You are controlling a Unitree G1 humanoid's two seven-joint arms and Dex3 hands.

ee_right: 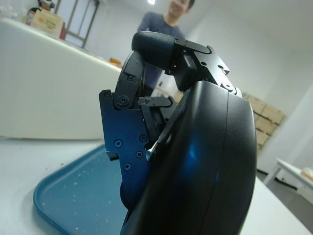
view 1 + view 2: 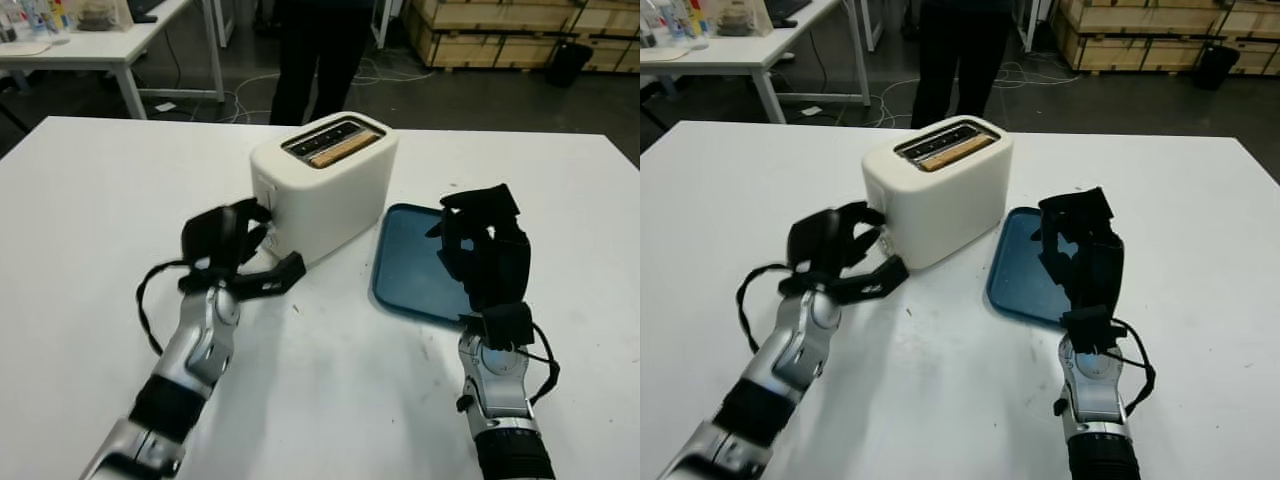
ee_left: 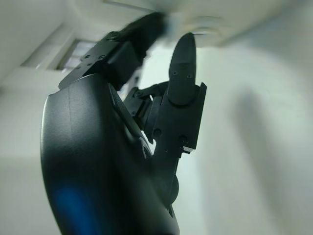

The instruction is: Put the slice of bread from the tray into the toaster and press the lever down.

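Bread slice [image 2: 333,150] is sitting in the near slot of the white toaster [image 2: 322,185], top edge showing just at slot level, so the blue tray [image 2: 412,262] to the right of the toaster is lying bare apart from crumbs. Left hand [image 2: 228,238] is working at the toaster's left end face, fingers [image 3: 182,73] curled in against the panel where the lever should be; I can't make out the lever itself or whether it is gripped, so I'm reading the hand as curled and holding nothing. Right hand [image 2: 1080,255] is hovering over the near part of the tray, fingers curled, nothing in it. A person [image 2: 315,55] is standing beyond the far table edge. Handling judgement: the lever is a small stiff plastic tab on a spring, needing a firm straight push down until it latches. The toaster is probably light and smooth-sided on a slick table [image 2: 90,220], so it could skid or tip away under an off-axis push. Press from on top of the tab, not pinching.
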